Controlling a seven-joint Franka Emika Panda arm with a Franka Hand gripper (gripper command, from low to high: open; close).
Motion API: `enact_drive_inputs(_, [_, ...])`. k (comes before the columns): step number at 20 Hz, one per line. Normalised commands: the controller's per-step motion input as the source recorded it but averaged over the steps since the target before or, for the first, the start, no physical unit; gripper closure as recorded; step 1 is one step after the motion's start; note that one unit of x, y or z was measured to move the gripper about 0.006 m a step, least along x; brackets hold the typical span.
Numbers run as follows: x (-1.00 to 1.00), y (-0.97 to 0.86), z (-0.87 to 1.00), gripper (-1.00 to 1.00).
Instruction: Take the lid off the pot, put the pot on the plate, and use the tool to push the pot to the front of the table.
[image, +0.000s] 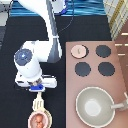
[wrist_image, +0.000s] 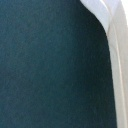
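Fingers clamped on tool (image: 39, 103), gripper (image: 36, 89) beside pot (image: 38, 120) on plate (image: 48, 120) near table's (image: 10, 110) bottom edge, lid (image: 78, 50) off: best push centred, low, slow.

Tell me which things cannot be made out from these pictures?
- End effector, exterior view: above the tool; the hand hides any contact with it.
- Plate, exterior view: the pot covers most of it, and the bottom edge cuts off both.
- Wrist view: only the table and a pale strip that cannot be identified.
- Lid, exterior view: its knob is too small.
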Motion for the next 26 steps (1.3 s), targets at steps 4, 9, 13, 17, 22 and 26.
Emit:
enact_drive_inputs(4, [-0.69,0.10,0.55,1.00])
enact_drive_inputs(9, [-0.68,0.07,0.50,1.00])
enact_drive_inputs(13, [-0.68,0.06,0.47,1.00])
enact_drive_inputs(17, [-0.83,0.09,0.40,1.00])
enact_drive_inputs(22, [-1.00,0.15,0.15,1.00])
enact_drive_inputs(26, [-1.00,0.08,-0.04,1.00])
